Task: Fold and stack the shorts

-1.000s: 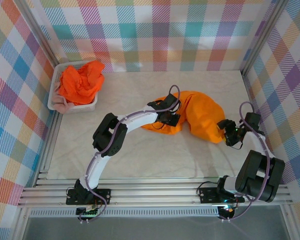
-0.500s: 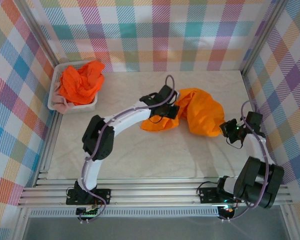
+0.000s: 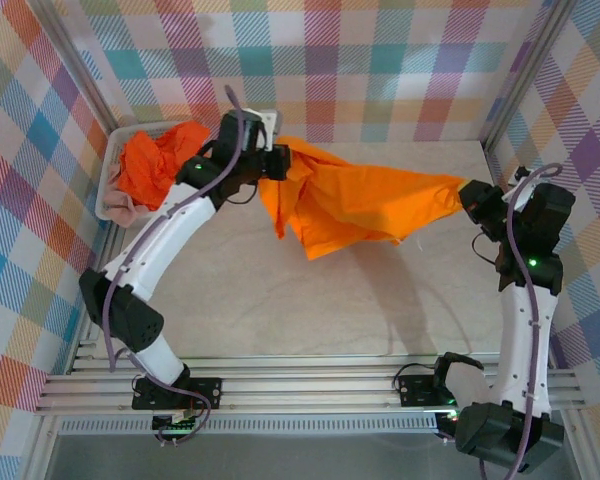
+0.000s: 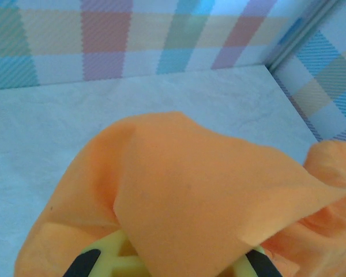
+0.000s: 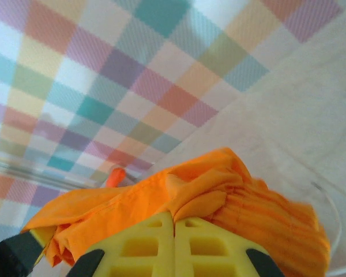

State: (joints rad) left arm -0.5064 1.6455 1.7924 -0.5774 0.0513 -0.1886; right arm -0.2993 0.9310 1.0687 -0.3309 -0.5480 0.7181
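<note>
Presently, a pair of bright orange cloth shorts (image 3: 360, 205) is held stretched between the two arms, raised off the pale marbled table (image 3: 280, 300) over its far half. One end is clamped in the left gripper (image 3: 277, 160), which is seen just to the right of the white plastic mesh basket (image 3: 102, 200). The other end is pinched in the right gripper (image 3: 468, 196), close to the right plaid wall (image 3: 580, 120). Below the left end, a loose fold is seen hanging toward the table. In the right wrist view, the yellow fingers (image 5: 144, 245) are pressed together, with gathered, ribbed orange cloth bunched just beyond them. In the left wrist view, the fingers are largely covered by draped orange cloth, so the grip is better judged from overhead. Inside the basket, a second crumpled orange pair (image 3: 160, 165) is piled, and a dusty pink garment (image 3: 125, 210) is seen beneath it at the near edge.
</note>
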